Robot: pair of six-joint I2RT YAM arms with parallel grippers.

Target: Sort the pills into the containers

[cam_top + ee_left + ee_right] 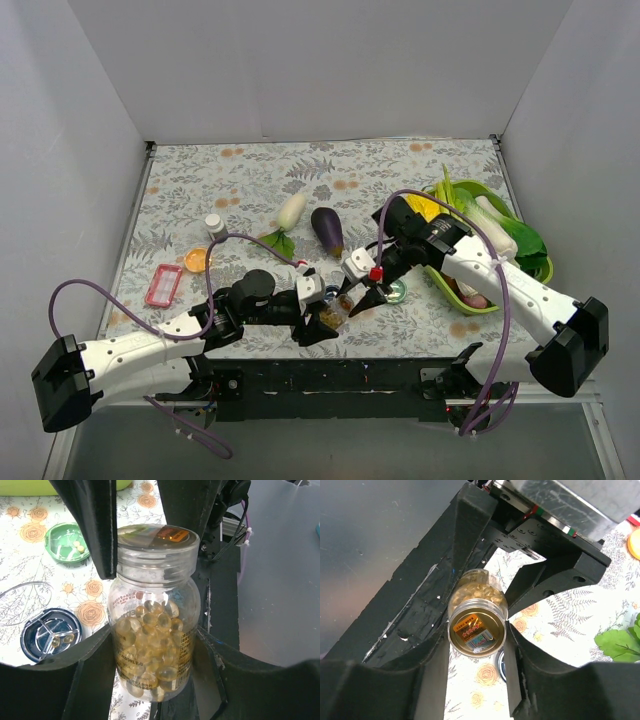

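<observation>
My left pincer [152, 647] is clamped around the body of a clear plastic bottle [152, 630] full of amber gel capsules, down by the 6 o'clock edge of the floral-patterned table [250, 170]. My right pincer [477, 640] reaches in from 2 o'clock, with its fingers pressed against both sides of the bottle's clear screw cap [477, 632].

From my left wrist, a round dark-blue tin [30, 640] with three compartments lies at the bottle's 8 o'clock and holds two amber capsules. A round green tin [50, 542] sits beyond it at 10 o'clock with two pale pills inside.

Farther up the table, a purple eggplant [327, 230] lies at the bottle's 12 o'clock. A white radish [291, 210] is at 11 o'clock, and a lime-green tray [487, 308] of vegetables is at 3 o'clock.
</observation>
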